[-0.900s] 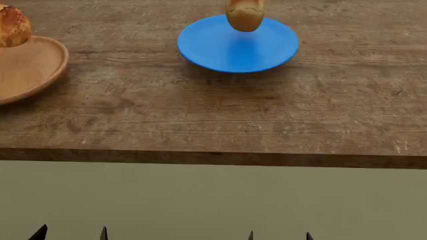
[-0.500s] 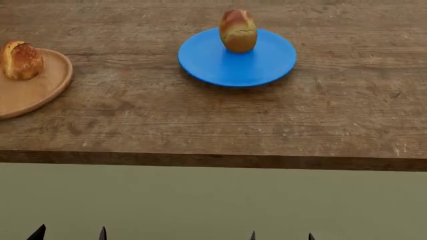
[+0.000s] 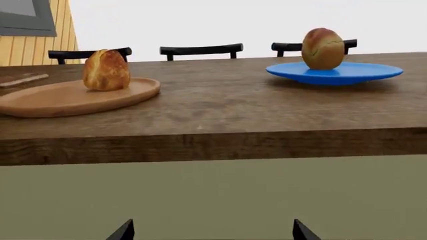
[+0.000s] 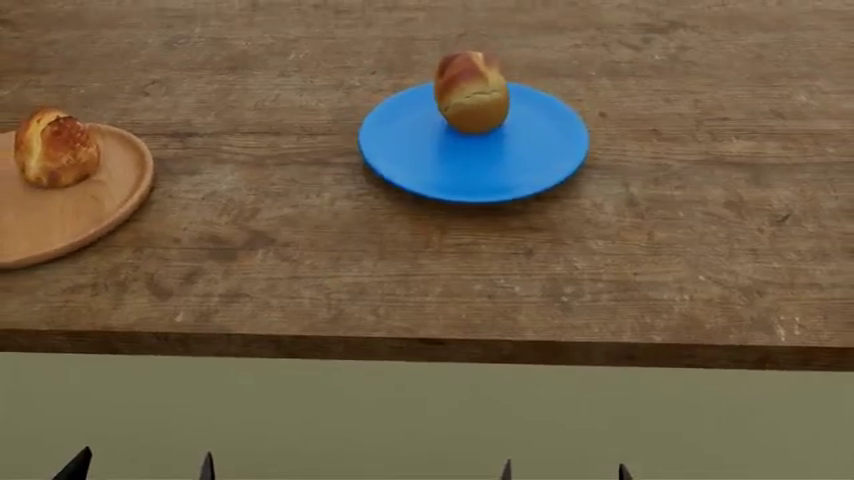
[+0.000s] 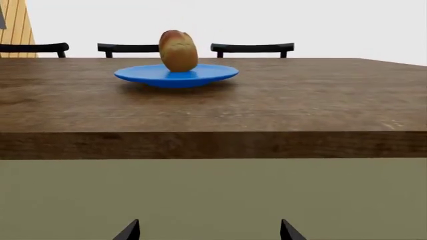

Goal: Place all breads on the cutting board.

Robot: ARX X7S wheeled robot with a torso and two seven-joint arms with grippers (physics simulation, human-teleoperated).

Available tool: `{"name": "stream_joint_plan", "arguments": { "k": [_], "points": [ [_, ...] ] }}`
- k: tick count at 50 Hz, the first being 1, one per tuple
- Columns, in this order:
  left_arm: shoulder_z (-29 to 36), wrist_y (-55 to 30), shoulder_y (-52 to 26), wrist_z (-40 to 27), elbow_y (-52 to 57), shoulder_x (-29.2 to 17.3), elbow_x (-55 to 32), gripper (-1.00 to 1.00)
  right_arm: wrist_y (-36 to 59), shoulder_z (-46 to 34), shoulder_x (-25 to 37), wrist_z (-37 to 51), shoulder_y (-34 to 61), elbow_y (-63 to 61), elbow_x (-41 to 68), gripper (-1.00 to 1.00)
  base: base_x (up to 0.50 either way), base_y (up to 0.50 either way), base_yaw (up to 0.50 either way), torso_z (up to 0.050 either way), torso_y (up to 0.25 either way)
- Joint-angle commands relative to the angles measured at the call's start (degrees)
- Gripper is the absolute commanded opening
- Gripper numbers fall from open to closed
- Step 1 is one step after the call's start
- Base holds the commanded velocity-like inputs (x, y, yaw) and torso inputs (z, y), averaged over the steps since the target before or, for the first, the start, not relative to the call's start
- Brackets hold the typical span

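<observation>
A golden-brown roll (image 4: pixel 470 92) (image 3: pixel 323 48) (image 5: pixel 178 50) stands on a round blue plate (image 4: pixel 534 160) (image 3: pixel 360 73) (image 5: pixel 200 76) at mid-table. A darker roll (image 4: pixel 55 148) (image 3: pixel 105 70) rests on a round light wooden plate (image 4: pixel 67 215) (image 3: pixel 60 97) at the left. The cutting board shows only its edge, at the far left of the left wrist view. My left gripper (image 4: pixel 140 467) (image 3: pixel 212 232) and right gripper (image 4: pixel 562 470) (image 5: pixel 208 231) hang below the table's front edge, both open and empty, only their fingertips showing.
The wooden table's (image 4: pixel 400 270) front edge runs across the head view, with olive floor below it. Black chair backs (image 3: pixel 200 50) (image 5: pixel 252 48) line the far side. A yellow slatted wall (image 3: pixel 57 42) stands far left.
The head view has tilted up, so the plates and rolls sit lower in the picture and the left roll shows in full. The gripper tips keep their places.
</observation>
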Motion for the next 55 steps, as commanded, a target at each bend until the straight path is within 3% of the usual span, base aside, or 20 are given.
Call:
{"name": "stream_joint_plan", "arguments": {
  "k": [1,12,37,44,47,50,55],
  "points": [
    [1.18,-0.23,0.11,-1.25,0.45,-0.83,-0.13,1.0,-0.09,-0.85,0.7,1.26,0.14,0.22,0.51,1.0,0.0,0.0,0.0,0.05,0.0],
    [2.18,1.42,-0.01,-0.67,-0.26,-1.72,-1.82,1.0,-0.77,-2.1,1.62,1.63,0.11,0.24,0.93,1.0,0.0,0.0,0.0,0.048,0.0],
    [3.2,0.4,-0.67,-2.4,-0.89,-2.7,-3.42,1.0,-1.62,-3.99,2.98,2.79,0.13,0.39,1.54,1.0,0.0,0.41,0.0,0.0,0.0],
    [3.5,-1.34,-0.68,-3.25,-0.03,-2.99,-3.56,1.0,0.42,-3.2,3.38,2.63,-0.14,-1.59,4.46,1.0,0.0,0.02,0.0,0.0,0.0],
    [3.35,-7.04,-1.18,-5.09,3.11,-3.34,-2.7,1.0,9.2,-2.71,5.37,4.87,-0.44,-11.64,3.08,1.0,0.0,0.0,0.0,0.0,0.0],
    [1.75,-17.81,-1.71,-5.69,13.76,-4.79,-5.31,1.0,14.89,-1.14,6.32,4.81,0.76,-15.87,6.13,1.0,0.0,0.0,0.0,0.0,0.0],
    [-0.97,-44.07,-7.08,-7.47,34.79,-7.18,-9.94,1.0,33.7,1.55,9.38,7.36,7.17,-30.24,12.84,1.0,0.0,0.0,0.0,0.0,0.0]
  ]
}}
